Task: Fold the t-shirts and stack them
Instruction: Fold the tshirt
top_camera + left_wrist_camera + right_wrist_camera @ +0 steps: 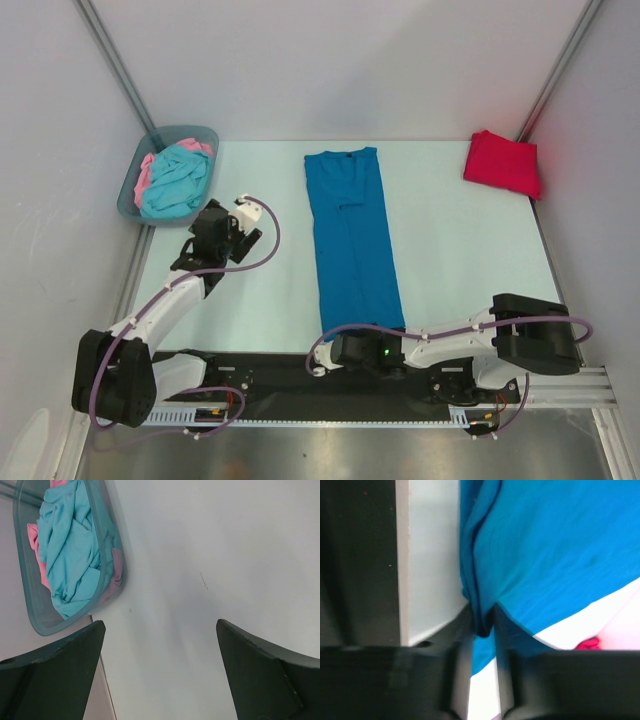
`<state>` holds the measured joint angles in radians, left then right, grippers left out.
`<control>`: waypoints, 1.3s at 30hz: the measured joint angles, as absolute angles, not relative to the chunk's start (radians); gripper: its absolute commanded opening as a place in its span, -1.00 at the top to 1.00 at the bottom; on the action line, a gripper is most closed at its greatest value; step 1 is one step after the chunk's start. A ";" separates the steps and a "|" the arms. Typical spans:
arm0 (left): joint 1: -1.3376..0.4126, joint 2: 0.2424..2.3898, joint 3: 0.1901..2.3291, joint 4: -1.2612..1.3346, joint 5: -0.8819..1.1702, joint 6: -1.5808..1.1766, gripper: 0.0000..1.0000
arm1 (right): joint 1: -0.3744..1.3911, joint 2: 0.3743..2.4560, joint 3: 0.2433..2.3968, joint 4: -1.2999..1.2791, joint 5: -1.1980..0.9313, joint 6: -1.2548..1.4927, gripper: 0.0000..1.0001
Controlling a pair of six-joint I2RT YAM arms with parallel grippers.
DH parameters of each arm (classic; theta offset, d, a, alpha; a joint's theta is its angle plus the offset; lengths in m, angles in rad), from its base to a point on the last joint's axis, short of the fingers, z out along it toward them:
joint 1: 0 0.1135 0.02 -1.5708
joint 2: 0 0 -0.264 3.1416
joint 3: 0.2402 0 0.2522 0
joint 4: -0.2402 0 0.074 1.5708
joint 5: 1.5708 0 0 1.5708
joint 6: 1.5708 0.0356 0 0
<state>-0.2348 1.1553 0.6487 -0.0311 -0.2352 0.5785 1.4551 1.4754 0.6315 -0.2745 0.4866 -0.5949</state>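
**One shirt folded, one in hand, two waiting in the bin**

One bright red soft cloth t-shirt (503, 163) lies folded into a compact packet at the far right corner of the pale tabletop (450, 250). It looks finished and could serve as the base of the stack.

The deep blue soft cloth t-shirt (353, 235) lies in the middle of the tabletop as a long narrow strip running from far to near. Its sides appear to be folded in, so I judge it about halfway done. The crosswise folds are left, then the move onto the red one. The right pincer (482, 625) is at the near hem, closed narrow on a bunched fold of the blue cloth.

The left pincer (160, 630) hangs over bare tabletop near the grey-blue plastic bin (185, 131), jaws spread wide and holding nothing. The bin stands at the far left corner. Inside it a crumpled turquoise t-shirt (178, 182) lies over a pink t-shirt (146, 175), neither one folded.
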 measured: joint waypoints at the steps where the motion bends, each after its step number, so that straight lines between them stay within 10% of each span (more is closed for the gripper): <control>1: -0.235 1.155 0.649 -0.031 -0.236 0.579 -0.99 | 1.455 1.484 0.632 -0.281 0.489 -0.595 0.65; 6: -0.235 1.150 0.649 -0.031 -0.238 0.584 -1.00 | 1.451 1.489 0.632 -0.285 0.493 -0.596 1.00; 39: -0.235 1.152 0.649 -0.031 -0.259 0.603 -1.00 | 1.338 1.322 0.738 -0.288 0.516 -0.816 1.00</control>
